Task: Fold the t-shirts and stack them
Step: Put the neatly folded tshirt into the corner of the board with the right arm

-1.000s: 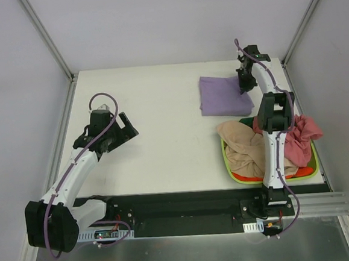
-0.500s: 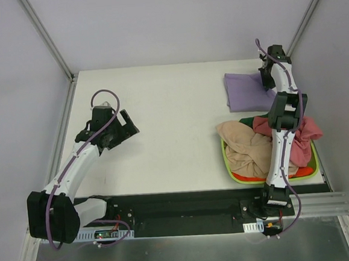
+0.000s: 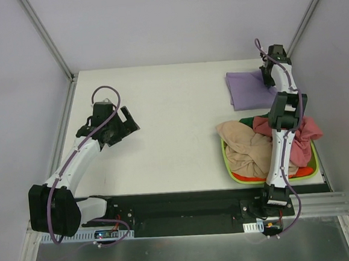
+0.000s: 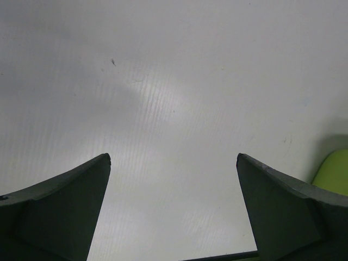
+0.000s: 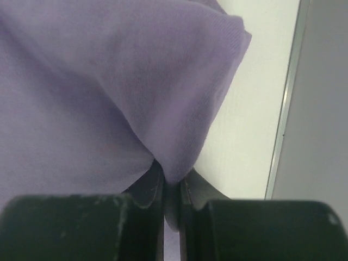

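Right claw point(image 5: 172, 187) is pinching an edge of the purple shirt point(image 5: 98, 81) by the far right table point(image 3: 160, 101) rim; my left claw point(image 4: 174, 163) is hanging wide open, well apart.

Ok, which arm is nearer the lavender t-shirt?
Right. The right arm reaches to the far right corner, jaws shut on an edge of the lavender t-shirt. The left arm is across the table to the shirt's left, jaws open.

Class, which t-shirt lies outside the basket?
The lavender t-shirt, pinched by the right gripper; the tan t-shirt and pinkish-red t-shirt sit heaped in the lime-green basket.
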Robot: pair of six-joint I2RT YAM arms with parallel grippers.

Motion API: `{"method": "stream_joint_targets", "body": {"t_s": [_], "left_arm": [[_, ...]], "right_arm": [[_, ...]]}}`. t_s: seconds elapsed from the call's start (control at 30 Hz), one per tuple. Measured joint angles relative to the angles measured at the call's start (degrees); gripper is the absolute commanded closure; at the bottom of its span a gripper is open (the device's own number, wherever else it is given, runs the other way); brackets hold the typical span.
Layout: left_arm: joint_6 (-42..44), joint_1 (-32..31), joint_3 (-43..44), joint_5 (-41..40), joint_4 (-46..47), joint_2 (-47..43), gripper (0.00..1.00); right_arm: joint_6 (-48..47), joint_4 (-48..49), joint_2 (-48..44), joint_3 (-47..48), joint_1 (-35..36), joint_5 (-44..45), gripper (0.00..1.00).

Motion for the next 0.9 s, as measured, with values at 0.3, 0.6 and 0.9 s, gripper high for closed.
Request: {"method": "stream_joint_targets", "body": {"t_s": [0.3, 0.6, 0.9], "left_arm": [[0.0, 0.0, 0.7, 0.2, 0.0, 0.3, 0.01], [-0.2, 0.0, 0.5, 2.4, -0.1, -2.6, 0.01], [-0.3, 0.0, -1.9, 3.7, -1.6, -12.1, 0.01]], "right_arm": [[1.9, 0.0, 0.0, 0.0, -2.0, 0.5, 0.44], [3.8, -1.6, -6.2, -3.8, -2.4, 0.6, 0.04], [9.6, -0.3, -33.4, -18.9, -0.9, -5.3, 0.04]]}}
